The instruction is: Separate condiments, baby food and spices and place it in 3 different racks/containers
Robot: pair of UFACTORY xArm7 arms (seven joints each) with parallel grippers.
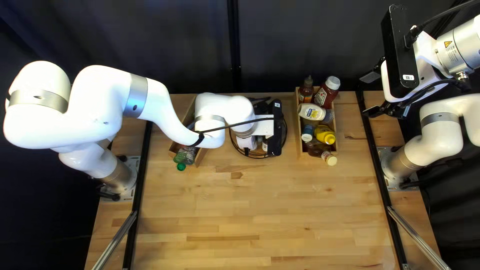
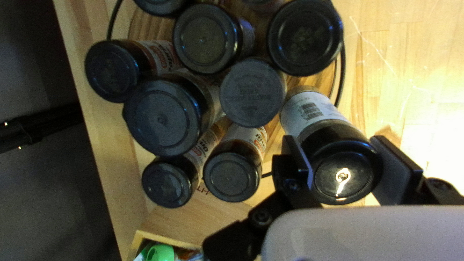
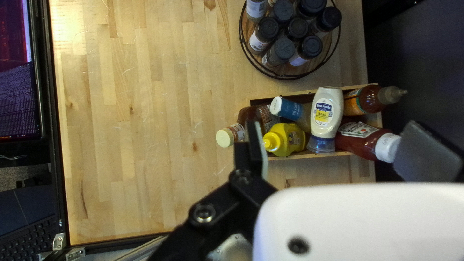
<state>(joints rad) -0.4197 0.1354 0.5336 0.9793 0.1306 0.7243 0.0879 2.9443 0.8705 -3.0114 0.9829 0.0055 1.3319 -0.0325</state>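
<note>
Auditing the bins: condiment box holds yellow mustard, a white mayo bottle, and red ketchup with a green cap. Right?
Wrong cap colour: it's white on the red ketchup, per the right wrist view. Yellow mustard and white mayo bottle in the box: correct.

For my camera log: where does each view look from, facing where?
Top left view: above the table's near edge, slanting down toward the dark curtain; both arms show.
Left wrist view: on my left wrist, along my left hand, shut on a black-capped jar.
Right wrist view: on my right wrist, down past my open right hand at a wooden box of bottles.
Wrist views share a round wooden tray of jars.
</note>
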